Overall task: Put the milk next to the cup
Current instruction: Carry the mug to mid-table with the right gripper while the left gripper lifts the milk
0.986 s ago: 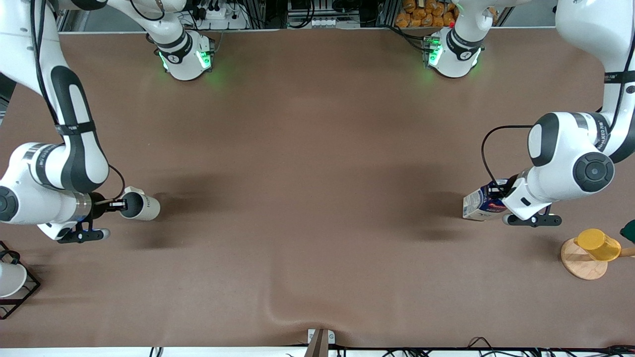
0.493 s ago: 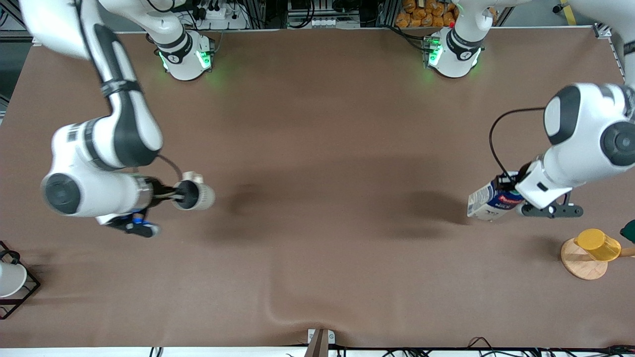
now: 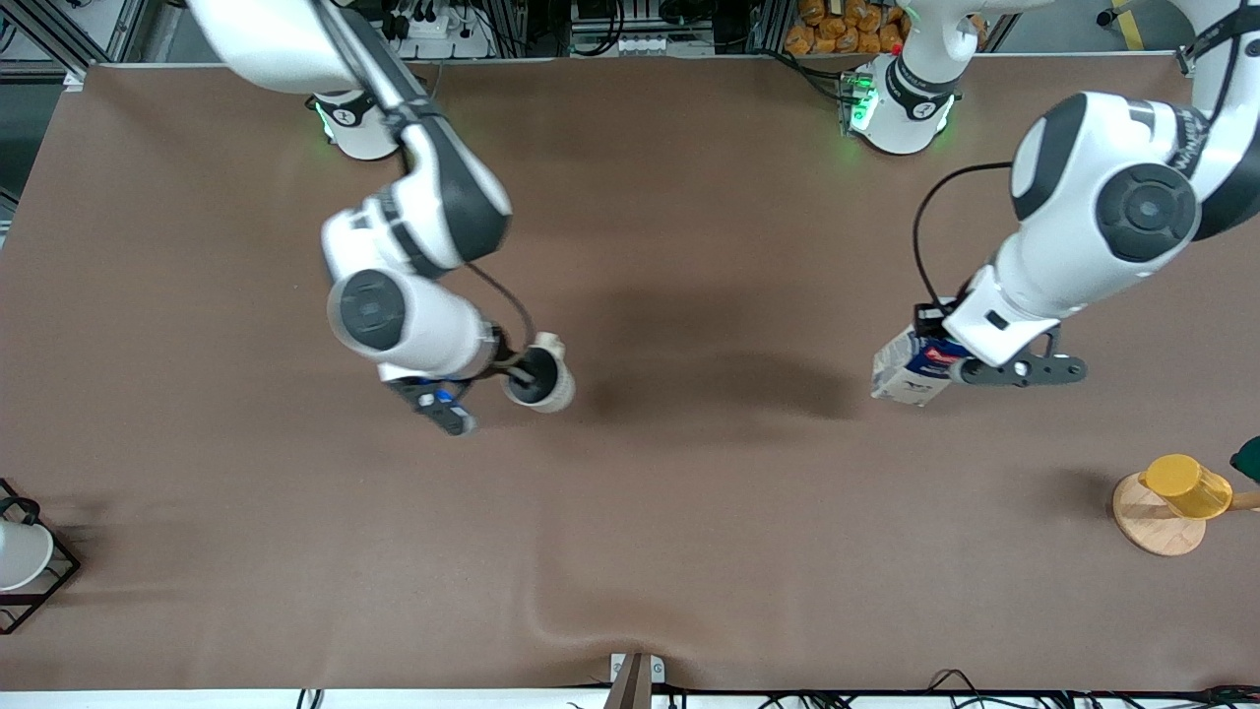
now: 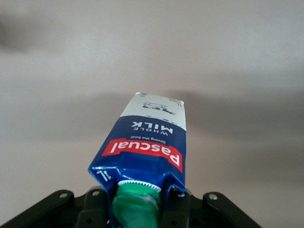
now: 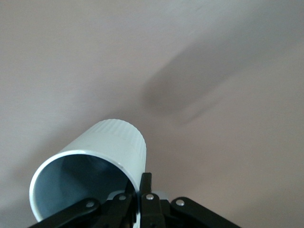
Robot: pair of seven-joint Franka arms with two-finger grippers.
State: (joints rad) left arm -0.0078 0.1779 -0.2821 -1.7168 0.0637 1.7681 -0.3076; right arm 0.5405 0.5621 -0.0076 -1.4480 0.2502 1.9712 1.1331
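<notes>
While both are mid-carry, left hand [image 3: 943, 347] clamped on milk [image 3: 911, 366], right hand [image 3: 514, 373] pinching cup [image 3: 538, 376] rim; next, set them side by side.

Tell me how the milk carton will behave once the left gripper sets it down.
The milk hangs tilted in the left gripper, pinched near its green cap, so it may land on an edge and wobble. It is tall for its base, so probably apt to tip. Its flat cardboard sides should not roll, but may dent under a hard squeeze.
</notes>
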